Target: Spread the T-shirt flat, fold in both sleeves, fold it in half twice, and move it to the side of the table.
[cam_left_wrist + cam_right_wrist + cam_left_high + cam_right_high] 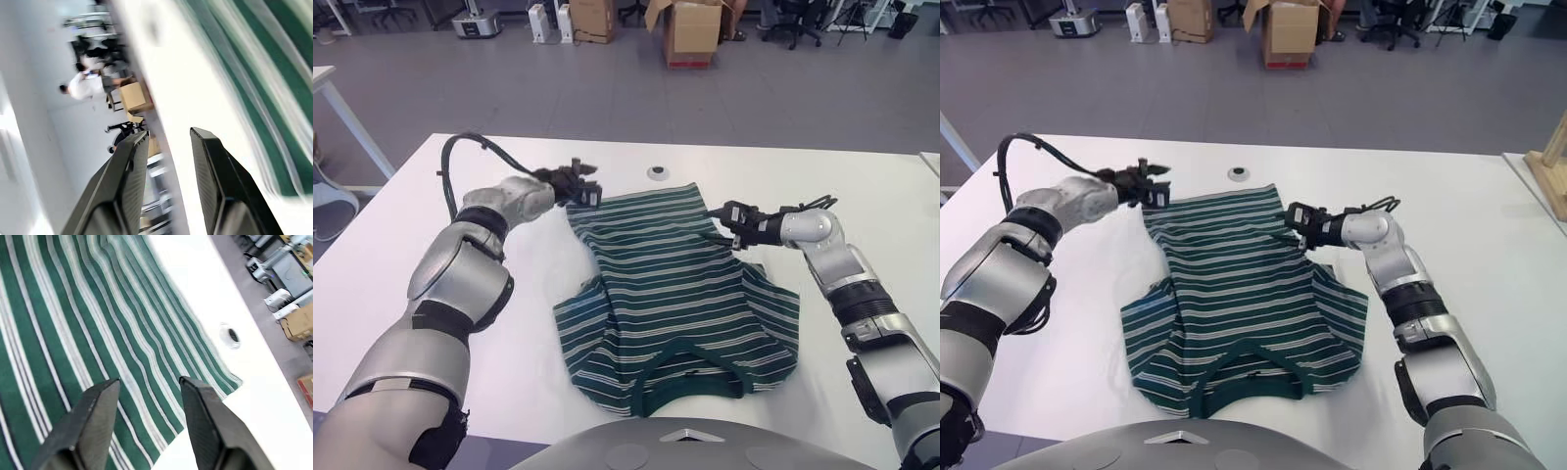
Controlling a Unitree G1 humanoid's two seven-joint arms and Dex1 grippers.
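Note:
A green T-shirt with white stripes lies on the white table, collar toward me and hem at the far side. It is fairly flat, with both sleeves bunched close to the body. My left gripper hovers at the far-left hem corner, open, with nothing between its fingers. My right gripper is at the far-right edge of the shirt, open just above the striped cloth, its fingers apart and holding nothing.
A small round cable port sits in the table just beyond the hem. Bare tabletop stretches to both sides of the shirt. Cardboard boxes stand on the floor behind, and another table's edge shows at far left.

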